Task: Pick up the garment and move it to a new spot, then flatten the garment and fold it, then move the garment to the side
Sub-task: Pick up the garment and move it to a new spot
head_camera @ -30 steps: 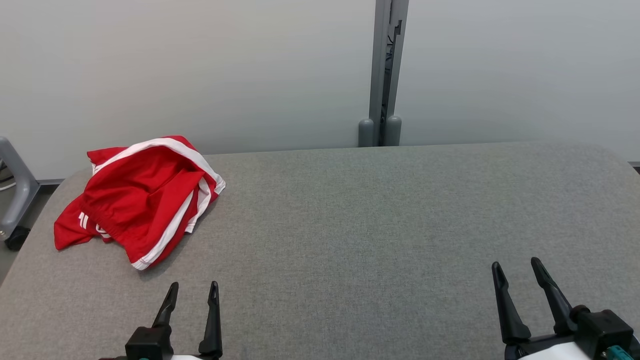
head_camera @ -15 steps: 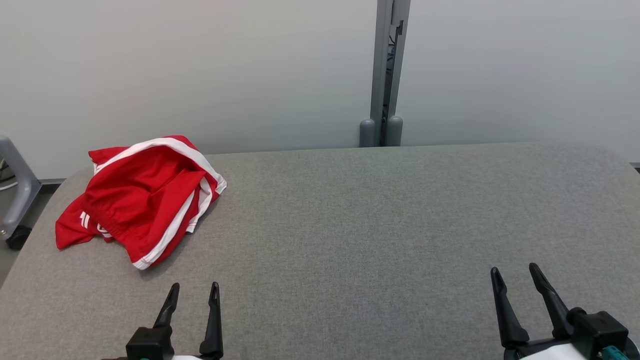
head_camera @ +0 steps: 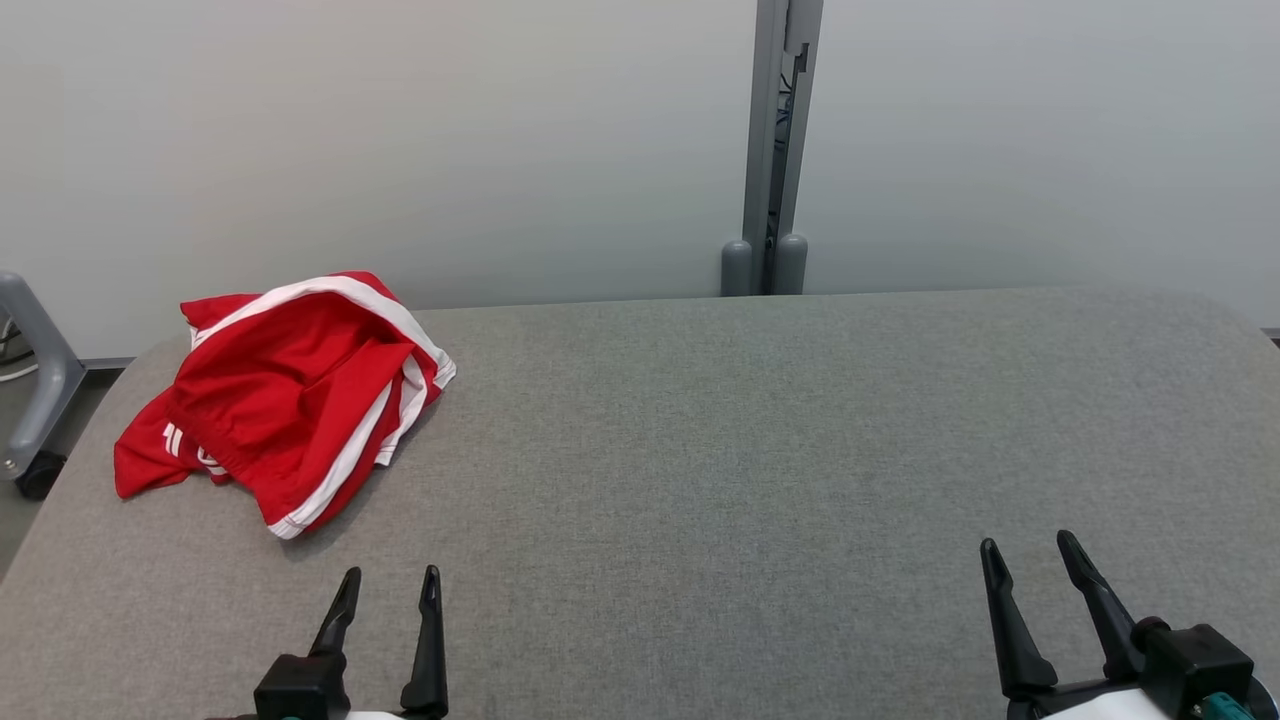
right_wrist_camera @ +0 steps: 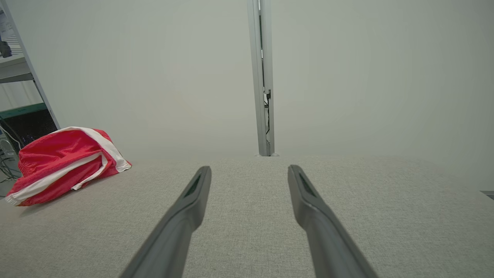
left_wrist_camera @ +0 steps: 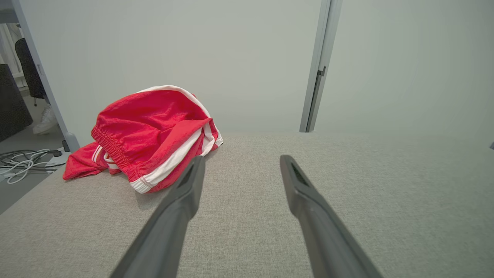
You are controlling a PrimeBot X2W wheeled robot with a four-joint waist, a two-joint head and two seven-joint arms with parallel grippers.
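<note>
Two grippers: the left gripper (head_camera: 391,575) and the right gripper (head_camera: 1027,545) sit low at the near edge of the head view, fingers pointing away from the robot.
Finger state: both pairs are spread moderately wide and have hold of nothing, with bare grey cloth showing in each gap.
Nearest surface: a table (head_camera: 750,450) covered in grey fabric lies under and ahead of both pairs.
Open room: a wide bare stretch runs from the left gripper across the middle to the right side and up to the far edge.
Garment: the red garment (head_camera: 290,400) with white stripes lies crumpled in a heap at the table's far left corner. It is ahead and to the left of the left gripper, apart from its tips, and well apart from the right gripper.
Edges: the corners are rounded and the far edge meets a pale wall (head_camera: 400,150). One red flap reaches near the left edge.
Beyond the far edge: a grey post (head_camera: 770,150) rises at the middle.
Left wrist view: shows the garment's gathered waistband and white cables (left_wrist_camera: 23,162) on the floor past the left edge.
Right wrist view: shows the garment far left, with dark shelving (right_wrist_camera: 23,131) behind it.
Head view: shows a grey frame leg (head_camera: 35,380) with a black caster beside the left corner.
</note>
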